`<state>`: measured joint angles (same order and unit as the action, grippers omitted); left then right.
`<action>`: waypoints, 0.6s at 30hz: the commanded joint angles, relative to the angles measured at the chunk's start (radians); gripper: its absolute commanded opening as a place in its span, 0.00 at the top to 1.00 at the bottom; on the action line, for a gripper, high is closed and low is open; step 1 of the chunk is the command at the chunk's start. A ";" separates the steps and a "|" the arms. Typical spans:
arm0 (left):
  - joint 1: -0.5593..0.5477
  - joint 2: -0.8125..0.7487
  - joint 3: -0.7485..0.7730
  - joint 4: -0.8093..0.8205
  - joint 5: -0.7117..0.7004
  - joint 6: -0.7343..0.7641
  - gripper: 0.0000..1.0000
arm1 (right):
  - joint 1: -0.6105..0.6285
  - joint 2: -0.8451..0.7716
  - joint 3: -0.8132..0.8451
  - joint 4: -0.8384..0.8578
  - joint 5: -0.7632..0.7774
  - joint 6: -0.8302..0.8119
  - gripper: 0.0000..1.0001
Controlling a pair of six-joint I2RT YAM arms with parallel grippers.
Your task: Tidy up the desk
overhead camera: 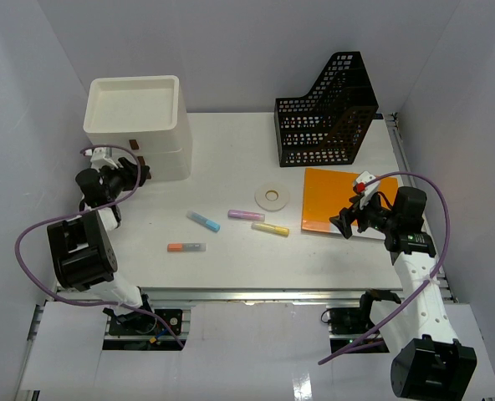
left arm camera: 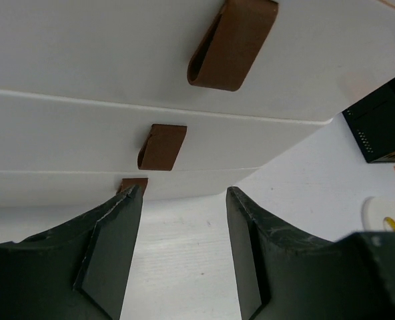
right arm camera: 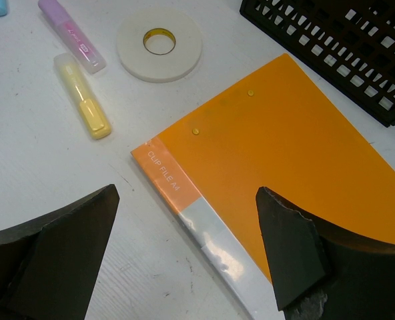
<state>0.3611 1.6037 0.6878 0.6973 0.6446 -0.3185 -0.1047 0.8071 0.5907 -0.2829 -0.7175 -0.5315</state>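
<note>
Top: left tool (overhead camera: pixel 137 171) faces the drawers (overhead camera: pixel 139 104), far left on the table (overhead camera: pixel 231 159); right tool (overhead camera: pixel 345 224) is at the folder's (overhead camera: pixel 348 196) near edge
Left wrist: jaws open, lowest handle (left arm camera: pixel 134 185) just beyond the left finger
Right wrist: jaws open, either side of the folder's near-left corner

— Home? Office?
— Neither. A robotics lab cell: boxed in by plain white walls (overhead camera: pixel 231 50), aluminium rail (overhead camera: pixel 256 294) along the table (overhead camera: pixel 231 159) edge, purple cables (overhead camera: pixel 17 261) looping off two bolted arms (overhead camera: pixel 415 276).
— But stationery?
— Staged office props only: drawer box (left arm camera: pixel 84 127) just beyond the left fingers (left arm camera: pixel 111 253), orange clip file (right arm camera: pixel 284 153) beneath the right fingers (right arm camera: pixel 51 260), black file rack (right arm camera: pixel 331 40) past it.
</note>
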 commanded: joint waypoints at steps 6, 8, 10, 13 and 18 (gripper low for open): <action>-0.042 0.070 0.096 0.057 -0.100 0.164 0.50 | -0.006 0.007 -0.005 0.022 0.008 -0.006 0.10; -0.043 0.081 0.105 0.055 -0.111 0.172 0.65 | -0.007 0.007 -0.006 0.021 0.010 -0.007 0.10; -0.045 0.081 0.095 0.074 -0.129 0.170 0.78 | -0.007 0.007 -0.006 0.022 0.012 -0.007 0.10; -0.045 0.051 0.050 0.100 -0.150 0.159 0.91 | -0.009 0.011 -0.006 0.022 0.011 -0.007 0.10; -0.045 -0.034 -0.073 0.193 -0.147 0.130 1.00 | -0.009 0.010 -0.005 0.021 0.006 -0.005 0.10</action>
<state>0.3183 1.6667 0.7033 0.7917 0.5053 -0.1775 -0.1098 0.8161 0.5907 -0.2829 -0.7063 -0.5316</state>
